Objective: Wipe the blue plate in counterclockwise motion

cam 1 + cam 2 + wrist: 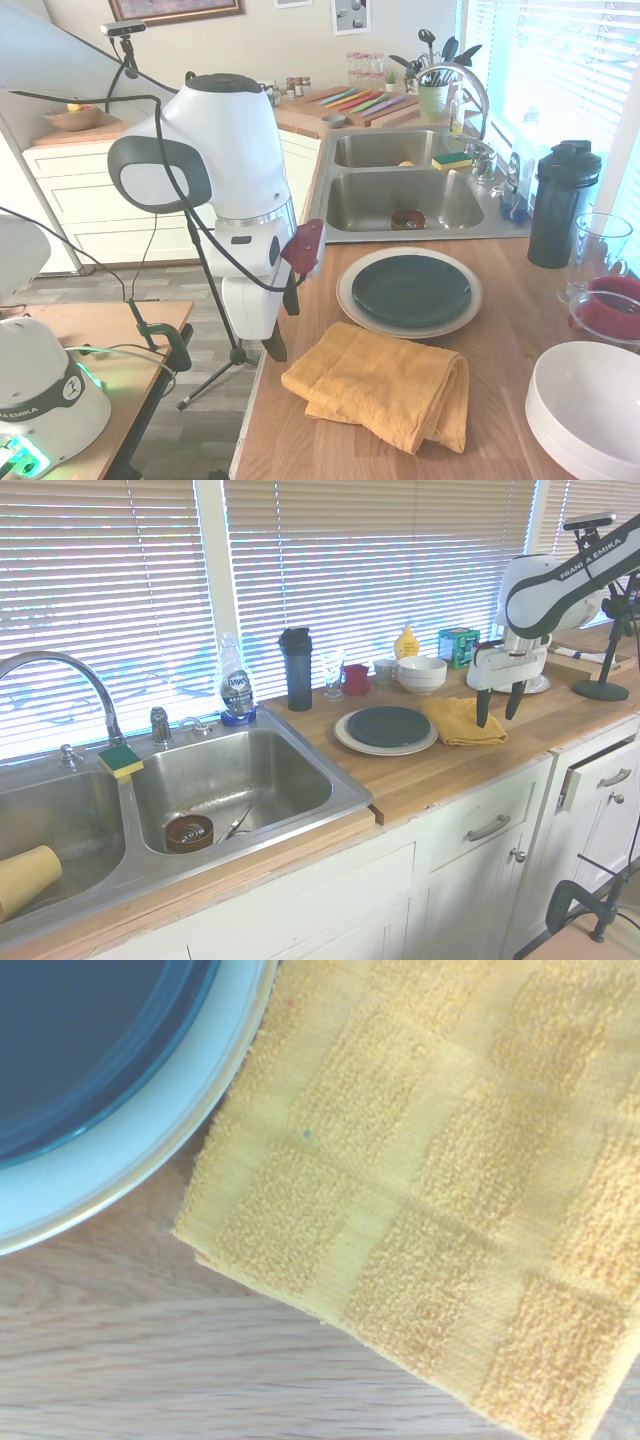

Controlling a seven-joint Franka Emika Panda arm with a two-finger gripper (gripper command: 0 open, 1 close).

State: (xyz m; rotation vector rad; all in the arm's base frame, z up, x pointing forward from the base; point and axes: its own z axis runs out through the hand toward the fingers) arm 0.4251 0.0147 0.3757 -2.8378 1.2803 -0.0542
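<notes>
Blue plate (388, 725) sits beyond the yellow cloth (462, 721) lying directly beneath the spread, empty gripper (498, 718).

Bright daylight through white slatted window blinds (330, 570); wooden countertop (440, 770) over cream cabinets (470, 870); steel double sink (230, 780); grey plank floor (200, 340); beige wall (260, 40)

You're looking at strong daylight pouring through the white slatted window blinds (380, 560), which blow out to near white in both exterior views. The stainless steel double sink (230, 780) catches soft glare. Shadows on the wooden countertop (500, 330) stay faint. Your wrist view is slightly soft, with the yellow terry towel (430, 1210) weave readable.
</notes>
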